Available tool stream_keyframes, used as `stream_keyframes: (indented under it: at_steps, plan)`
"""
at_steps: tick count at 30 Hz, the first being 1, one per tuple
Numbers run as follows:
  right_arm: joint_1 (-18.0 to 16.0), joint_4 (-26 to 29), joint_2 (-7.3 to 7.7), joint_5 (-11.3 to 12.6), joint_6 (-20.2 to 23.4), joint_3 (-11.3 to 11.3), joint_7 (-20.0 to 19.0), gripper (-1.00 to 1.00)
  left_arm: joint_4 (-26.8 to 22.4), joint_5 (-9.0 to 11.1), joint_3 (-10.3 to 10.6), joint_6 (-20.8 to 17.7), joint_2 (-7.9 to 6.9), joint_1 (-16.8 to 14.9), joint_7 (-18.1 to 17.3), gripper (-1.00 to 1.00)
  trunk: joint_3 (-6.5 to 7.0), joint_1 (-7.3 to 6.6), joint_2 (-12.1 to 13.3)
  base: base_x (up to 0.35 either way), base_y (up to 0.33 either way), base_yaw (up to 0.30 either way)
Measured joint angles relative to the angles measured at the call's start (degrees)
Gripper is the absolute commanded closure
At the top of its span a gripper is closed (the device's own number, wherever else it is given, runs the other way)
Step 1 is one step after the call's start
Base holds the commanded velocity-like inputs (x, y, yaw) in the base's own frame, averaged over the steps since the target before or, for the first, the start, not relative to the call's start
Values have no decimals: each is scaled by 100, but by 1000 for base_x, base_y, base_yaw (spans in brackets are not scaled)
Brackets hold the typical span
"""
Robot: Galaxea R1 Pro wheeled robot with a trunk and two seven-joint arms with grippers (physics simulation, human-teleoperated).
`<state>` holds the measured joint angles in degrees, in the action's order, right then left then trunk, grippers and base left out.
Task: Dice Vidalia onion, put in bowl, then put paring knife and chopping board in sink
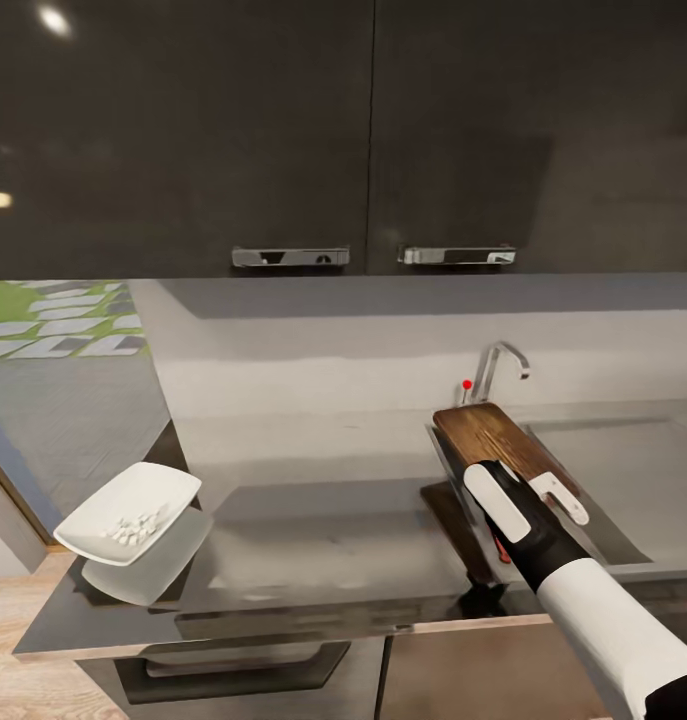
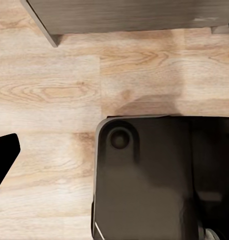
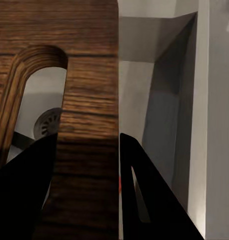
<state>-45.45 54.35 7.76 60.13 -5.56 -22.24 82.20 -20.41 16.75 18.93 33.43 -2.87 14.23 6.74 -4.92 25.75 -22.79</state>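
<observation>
Gripping the chopping board (image 3: 89,75) near its slot handle, my right tool (image 1: 531,503) is closed on it, tilting it over the sink (image 3: 159,100). Last step, I judge: lowering and releasing. Well off to the tool's left, the bowl (image 1: 133,510) is holding diced onion (image 1: 133,527) on the glossy grey surface (image 1: 323,550) under dark cabinets (image 1: 283,130).

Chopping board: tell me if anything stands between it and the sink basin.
Nothing visible blocks it. The right gripper holds the chopping board by its slot-handle end, tilted over the sink. Through the slot, the right wrist view shows the drain and bare basin. A small red patch, perhaps the knife, shows beside the board's edge.
</observation>
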Motion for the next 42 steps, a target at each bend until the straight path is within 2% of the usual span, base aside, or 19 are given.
stream_keyframes:
  at_steps: [9,18,23,26,42]
  plan:
    - [0,-17,-5,5,-33,1,0,100,11,1,0,-1,3,-1,5,-100,-75,0,1,0,-155,0]
    - [0,-292,-19,23,-184,2,-49,100,23,19,-7,-5,-5,-9,11,-100,-158,0,0,5,-71,0]
    - [1,-308,-54,234,-193,2,-65,100,22,22,-9,-8,-6,-9,12,-100,-205,-3,-1,212,74,0]
    - [1,-314,-55,264,-194,3,-70,100,24,23,-9,-9,-8,-9,11,-100,-232,-2,0,244,33,0]
    - [0,-615,-42,268,-360,6,-88,100,20,24,-9,-9,-6,-9,11,-100,-379,0,0,15,-70,0]
